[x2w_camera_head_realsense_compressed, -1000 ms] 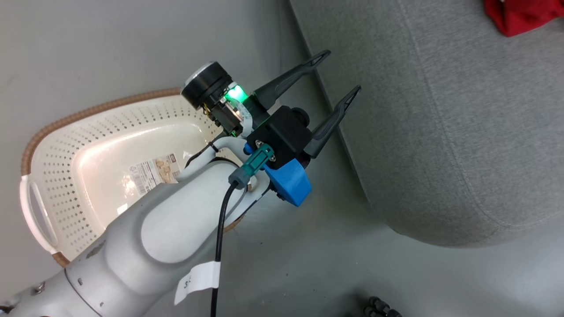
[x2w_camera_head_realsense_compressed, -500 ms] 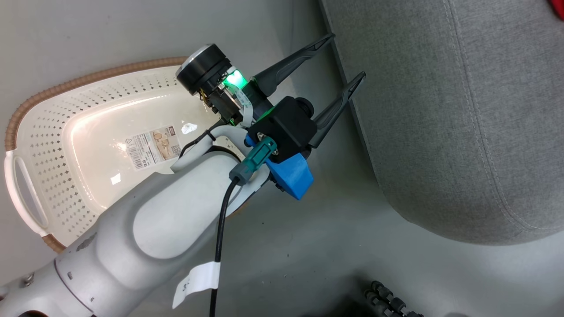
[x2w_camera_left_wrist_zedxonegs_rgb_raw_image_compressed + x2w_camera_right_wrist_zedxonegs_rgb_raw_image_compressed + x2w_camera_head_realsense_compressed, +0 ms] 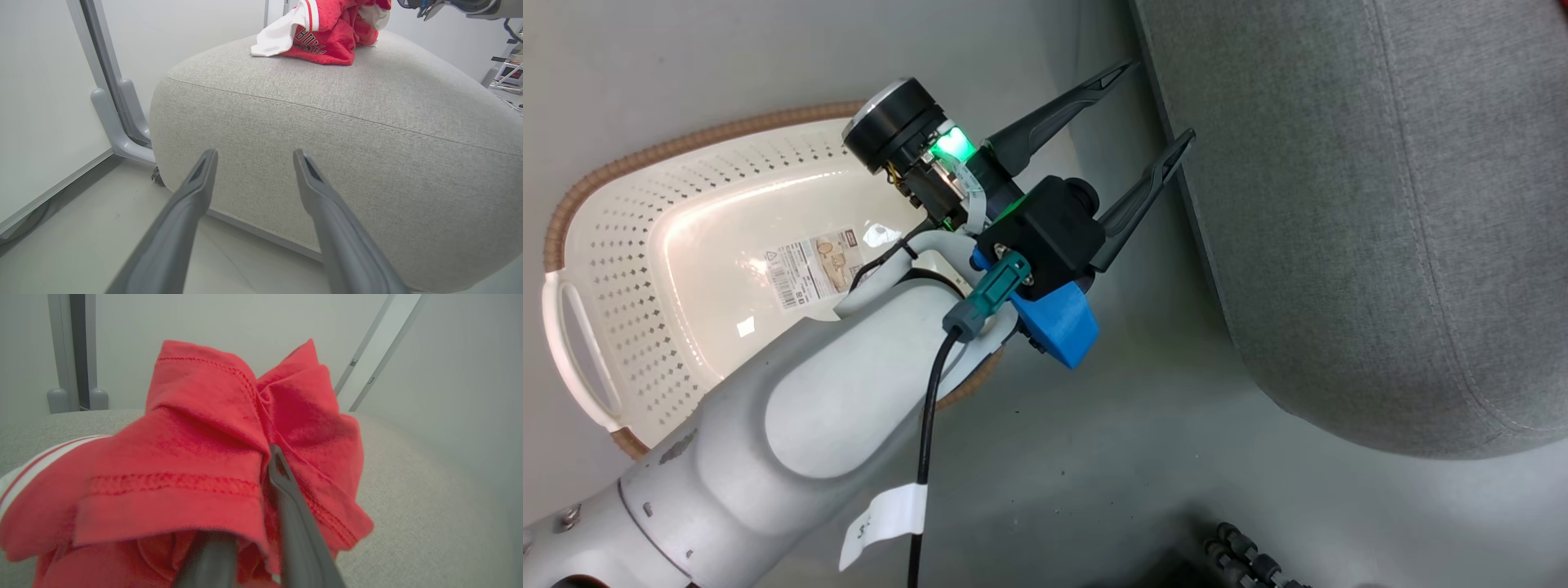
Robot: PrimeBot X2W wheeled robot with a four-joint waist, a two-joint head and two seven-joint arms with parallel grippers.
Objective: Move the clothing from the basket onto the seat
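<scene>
The grey seat (image 3: 1339, 204) has the clothing (image 3: 327, 36) heaped on top. The basket (image 3: 629, 269) stands beside the seat. The left end effector (image 3: 1158, 100) hangs wide open and empty at the seat's side. Above the seat, the right end effector (image 3: 261, 457) pinches the clothing, its fingers nearly together.

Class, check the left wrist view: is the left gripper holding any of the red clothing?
No: the left gripper has its fingers apart with nothing between them, and the clothing lies up on the seat.
</scene>
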